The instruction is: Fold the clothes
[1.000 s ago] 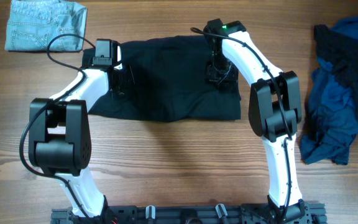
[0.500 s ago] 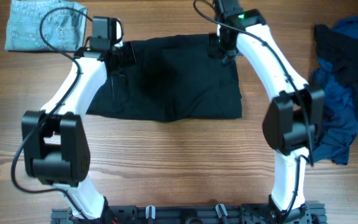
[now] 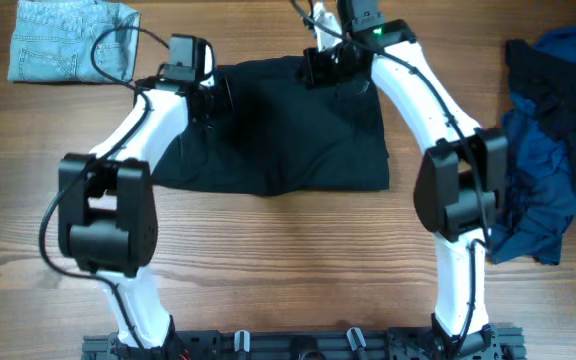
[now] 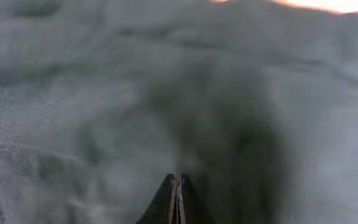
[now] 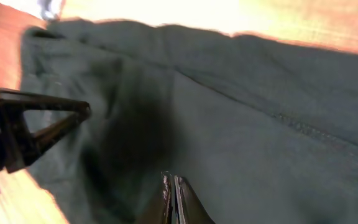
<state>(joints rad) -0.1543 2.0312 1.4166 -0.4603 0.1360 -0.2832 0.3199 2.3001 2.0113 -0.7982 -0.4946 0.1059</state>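
My left gripper [image 4: 177, 188] and right gripper [image 5: 171, 186] are clenched empty over the shorts [image 3: 288, 135] - poking down risks bunching fabric.

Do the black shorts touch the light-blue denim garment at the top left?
Apart. The overhead view shows a strip of bare table between the black shorts and the denim garment.

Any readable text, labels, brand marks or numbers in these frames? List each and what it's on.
None readable in any view.
black shorts: plain fabric, no print or tag showing.
light-blue denim garment: stitching only, no legible label.
right arm: a green light, no lettering.
Wrist views: blurred dark fabric, no text.
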